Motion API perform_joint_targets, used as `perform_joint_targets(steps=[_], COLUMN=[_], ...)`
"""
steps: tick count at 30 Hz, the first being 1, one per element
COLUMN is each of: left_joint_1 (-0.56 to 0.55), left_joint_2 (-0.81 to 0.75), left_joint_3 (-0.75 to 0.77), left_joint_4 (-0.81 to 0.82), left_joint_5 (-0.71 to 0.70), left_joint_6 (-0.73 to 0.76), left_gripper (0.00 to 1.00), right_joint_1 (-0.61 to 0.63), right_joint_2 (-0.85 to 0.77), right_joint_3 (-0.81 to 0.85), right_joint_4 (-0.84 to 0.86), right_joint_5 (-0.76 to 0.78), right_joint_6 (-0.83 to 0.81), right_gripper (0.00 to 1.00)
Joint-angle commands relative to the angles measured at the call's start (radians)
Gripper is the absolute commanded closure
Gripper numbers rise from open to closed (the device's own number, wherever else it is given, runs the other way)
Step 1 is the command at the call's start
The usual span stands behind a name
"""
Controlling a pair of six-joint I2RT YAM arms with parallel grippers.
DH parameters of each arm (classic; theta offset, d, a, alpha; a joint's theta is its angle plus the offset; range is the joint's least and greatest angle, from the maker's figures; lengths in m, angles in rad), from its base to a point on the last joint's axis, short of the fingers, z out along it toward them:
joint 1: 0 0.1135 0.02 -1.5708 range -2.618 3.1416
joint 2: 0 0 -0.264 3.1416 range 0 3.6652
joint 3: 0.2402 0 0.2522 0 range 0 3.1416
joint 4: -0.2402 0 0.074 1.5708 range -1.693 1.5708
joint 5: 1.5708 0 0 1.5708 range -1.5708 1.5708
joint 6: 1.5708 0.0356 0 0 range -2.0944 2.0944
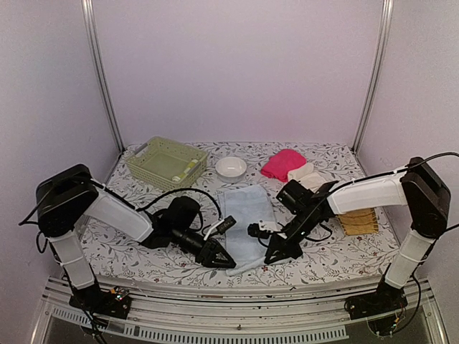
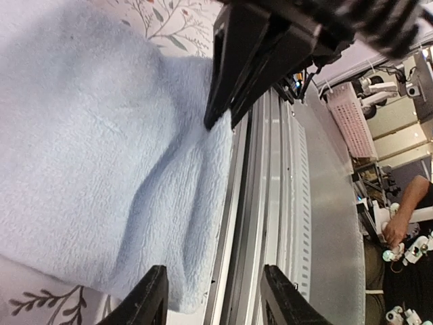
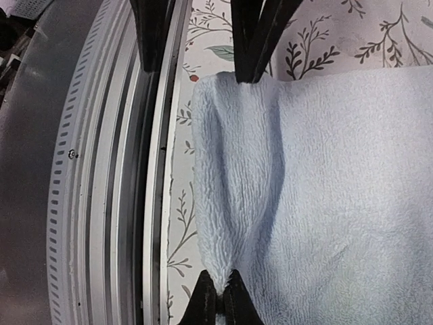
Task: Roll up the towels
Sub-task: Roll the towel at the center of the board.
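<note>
Pale blue, the towel [image 1: 244, 211] lies flat mid-table [image 1: 323, 259] with its near edge humped up, the right gripper [image 3: 218, 295] pinching its near right corner and the left gripper [image 2: 213, 274] spread wide astride the left one, which it should clamp before both roll evenly away.

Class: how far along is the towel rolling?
Done: the cream towel at the back looks rolled. In hand: the right gripper pinches the blue towel's near edge; the left gripper is open. Left: blue towel lies flat, pink towel bunched.
</note>
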Motion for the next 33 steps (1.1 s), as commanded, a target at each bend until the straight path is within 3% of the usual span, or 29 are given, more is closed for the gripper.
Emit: perform_joint_targets(steps=[1, 5, 14, 18, 22, 26, 29, 33], left_joint_1=[-0.072, -0.197, -0.272, -0.275, -0.276, -0.271, -0.248, -0.212], left_joint_2=[-0.11, -0.111, -0.029, 0.019, 0.029, 0.016, 0.009, 0.028], left_joint_3=[-0.06, -0.021, 0.064, 0.118, 0.146, 0.162, 0.193, 0.283], left_joint_4=[0.091, -0.022, -0.056, -0.095, -0.143, -0.207, -0.283, -0.483], left_joint_5=[-0.253, -0.465, -0.69, -0.678, -0.655, -0.618, -0.538, -0.3], left_joint_6=[0.177, 0.352, 0.454, 0.488, 0.496, 0.48, 0.464, 0.492], left_gripper=[0.5, 0.48, 0.49, 0.59, 0.8, 0.95, 1.0, 0.99], right_joint_1=[-0.02, -0.064, -0.102, -0.105, -0.109, -0.122, -0.135, -0.146], right_joint_2=[0.075, 0.12, 0.188, 0.208, 0.213, 0.222, 0.241, 0.272], right_joint_3=[0.052, 0.088, 0.126, 0.129, 0.124, 0.128, 0.145, 0.179], right_joint_4=[-0.123, -0.157, -0.206, -0.217, -0.224, -0.24, -0.272, -0.366], right_joint_5=[-0.156, -0.217, -0.292, -0.304, -0.303, -0.319, -0.346, -0.383], right_joint_6=[-0.007, -0.001, -0.013, -0.022, -0.031, -0.036, -0.04, -0.053], right_gripper=[0.97, 0.97, 0.96, 0.96, 0.96, 0.96, 0.96, 0.96])
